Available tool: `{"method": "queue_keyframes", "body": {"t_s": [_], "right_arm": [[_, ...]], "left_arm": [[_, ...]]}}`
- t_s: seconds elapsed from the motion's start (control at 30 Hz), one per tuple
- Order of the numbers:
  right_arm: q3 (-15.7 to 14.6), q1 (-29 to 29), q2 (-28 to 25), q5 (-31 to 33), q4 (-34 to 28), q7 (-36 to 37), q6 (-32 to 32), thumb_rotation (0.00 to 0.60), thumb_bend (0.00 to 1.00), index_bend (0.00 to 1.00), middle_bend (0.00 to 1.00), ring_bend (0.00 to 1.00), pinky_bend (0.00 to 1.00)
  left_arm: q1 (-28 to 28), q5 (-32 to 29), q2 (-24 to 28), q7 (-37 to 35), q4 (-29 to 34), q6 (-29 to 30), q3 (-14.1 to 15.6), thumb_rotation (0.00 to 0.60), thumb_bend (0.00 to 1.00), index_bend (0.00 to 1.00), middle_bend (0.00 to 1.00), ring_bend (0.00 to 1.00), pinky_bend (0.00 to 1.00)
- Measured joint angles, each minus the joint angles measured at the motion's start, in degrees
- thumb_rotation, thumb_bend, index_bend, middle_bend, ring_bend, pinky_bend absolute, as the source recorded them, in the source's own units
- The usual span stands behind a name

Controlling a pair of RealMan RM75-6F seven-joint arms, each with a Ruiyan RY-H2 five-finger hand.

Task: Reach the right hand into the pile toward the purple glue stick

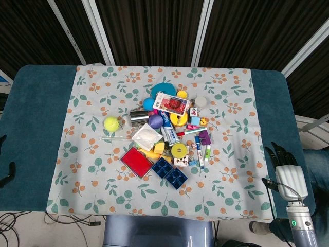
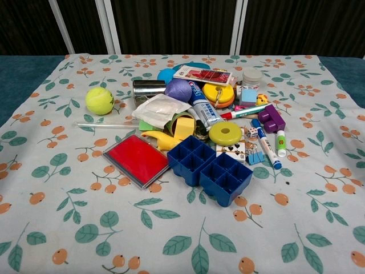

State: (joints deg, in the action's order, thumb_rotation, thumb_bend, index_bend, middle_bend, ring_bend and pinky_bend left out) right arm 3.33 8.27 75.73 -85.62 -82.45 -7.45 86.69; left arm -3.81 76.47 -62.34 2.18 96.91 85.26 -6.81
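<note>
From the head view, a black robotic right hand (image 1: 281, 157) rests at the table's right edge, fingers slightly spread and holding nothing, well apart from the pile of small items on the floral tablecloth (image 1: 92, 170). The left hand is only partly in sight, at the far left edge. No purple glue stick can be told apart there. From the chest view, a dark blue plastic tray of square compartments (image 2: 210, 168) sits empty; a purple plastic block (image 2: 272, 119) lies nearby.
</note>
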Motion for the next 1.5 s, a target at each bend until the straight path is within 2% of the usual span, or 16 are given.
{"method": "queue_keyframes", "body": {"t_s": [0.2,1.13,1.33,1.5], "right_arm": [[0.1,-0.2,-0.2,-0.1,-0.2,0.3,-0.3,0.600,0.18,0.13,0.10,0.12,0.20],[0.2,0.3,-1.4,1.4,-1.1,4.3,-5.0,0.600,0.18,0.13,0.12,0.12,0.20],[0.5,2.3,-3.5,2.5,-2.8,11.1,-10.7,0.600,0.17,0.14,0.15,0.12,0.20],[3.5,7.0,-5.6,7.1,-5.0,13.4,-19.3,0.600,0.17,0.16,0.17,0.12,0.20]], "left_arm": [[0.0,0.2,0.0,0.1,0.0,0.0,0.2,0.600,0.51,0.03,0.00,0.00,0.02],[0.2,-0.1,0.0,-0.6,0.3,0.2,0.0,0.600,0.51,0.03,0.00,0.00,0.02],[0.2,-0.5,0.2,-0.7,0.5,0.0,-0.1,0.600,0.51,0.03,0.00,0.00,0.02],[0.1,-0.3,0.1,-0.4,0.6,-0.2,0.1,0.600,0.51,0.03,0.00,0.00,0.02]]}}
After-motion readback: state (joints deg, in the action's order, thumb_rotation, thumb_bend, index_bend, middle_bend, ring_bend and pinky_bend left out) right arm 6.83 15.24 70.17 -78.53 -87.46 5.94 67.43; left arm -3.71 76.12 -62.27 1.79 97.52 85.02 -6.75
